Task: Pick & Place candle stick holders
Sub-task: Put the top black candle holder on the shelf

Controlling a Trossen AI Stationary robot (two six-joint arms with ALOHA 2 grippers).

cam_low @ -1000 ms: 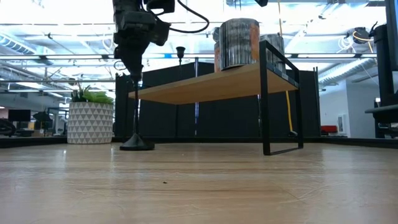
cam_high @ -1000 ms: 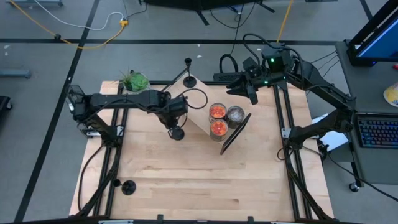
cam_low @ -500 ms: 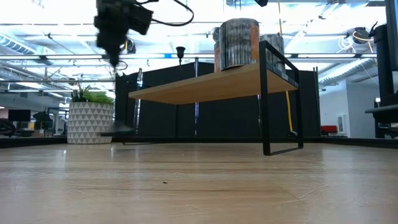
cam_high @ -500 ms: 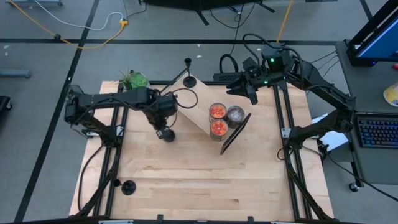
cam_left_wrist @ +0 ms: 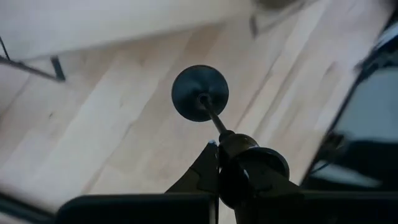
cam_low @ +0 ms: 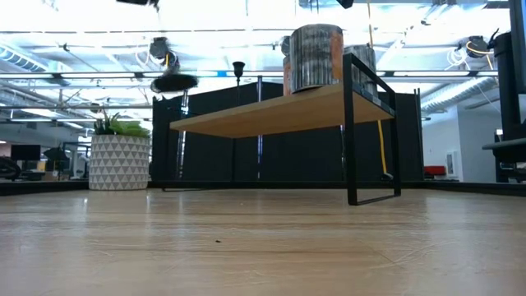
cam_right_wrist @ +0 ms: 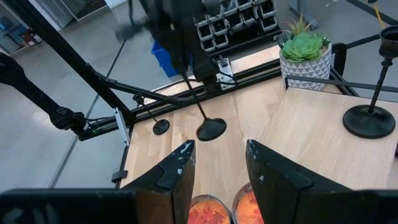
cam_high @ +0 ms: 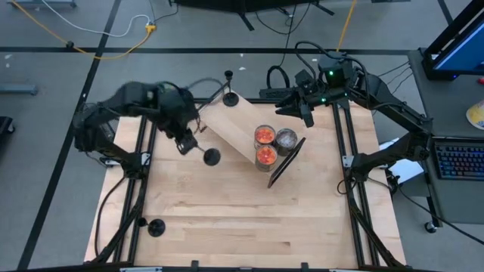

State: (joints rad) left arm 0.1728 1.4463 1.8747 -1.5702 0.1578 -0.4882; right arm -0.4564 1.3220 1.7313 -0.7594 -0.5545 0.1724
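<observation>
While held clear of the tabletop, one candle stick holder (cam_high: 206, 153) hangs tilted from the left gripper (cam_high: 184, 142), fingers (cam_left_wrist: 205, 168) clenched on the cup end, stem slanting, round base (cam_left_wrist: 199, 93) pointing away from the wrist camera. Low view shows that base (cam_low: 174, 81) in the air, roughly level with the shelf top, beside its near-left corner. Second holder (cam_high: 229, 97) stands upright on the far corner of the raised wooden shelf (cam_high: 231, 125); right wrist view shows it too (cam_right_wrist: 373, 112). Third holder (cam_high: 156, 227) stands on the table (cam_high: 249, 219) near the front-left edge, well apart from the rest. Three candle jars (cam_high: 265, 145) sit at the shelf's other end. Potted succulent (cam_high: 163, 98) at the table's far-left corner. Right gripper (cam_high: 301, 111) waits above the table, just inside its far edge, fingers (cam_right_wrist: 180, 167) spread and holding nothing.
</observation>
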